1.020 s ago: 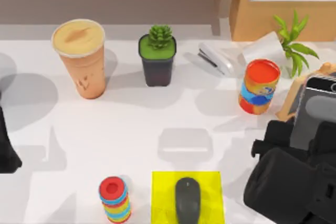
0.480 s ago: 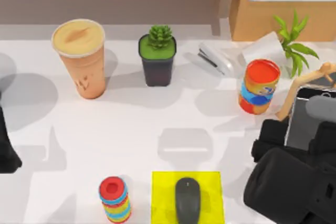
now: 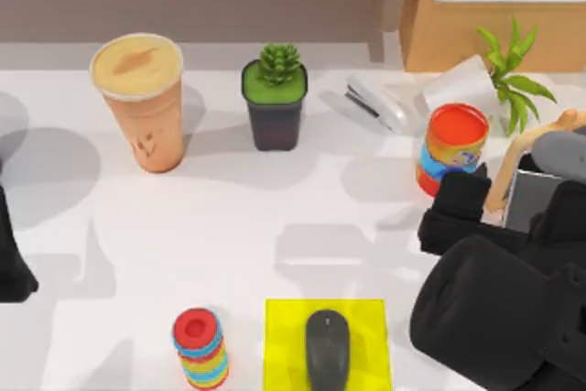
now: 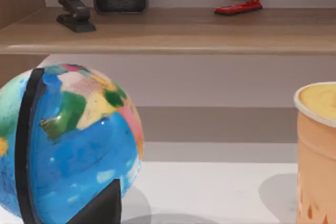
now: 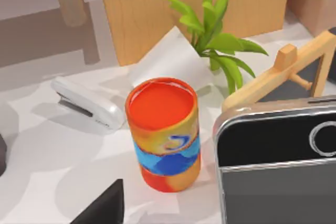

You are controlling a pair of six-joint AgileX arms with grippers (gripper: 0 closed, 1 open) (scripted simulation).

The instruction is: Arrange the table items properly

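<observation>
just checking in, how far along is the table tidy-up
Done, it seems: the mouse sits on the yellow pad. In hand: the right arm is at the smartphone by the wooden stand at the table's right. Left: the drink cup stands untouched, back left; the left arm idles at the left edge.

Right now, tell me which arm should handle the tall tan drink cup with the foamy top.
Left, probably. The tall tan drink cup stands at the table's left, nearer the left arm parked at that edge. The right gripper is across the table, at the black silver-edged smartphone by the wooden stand.
</observation>
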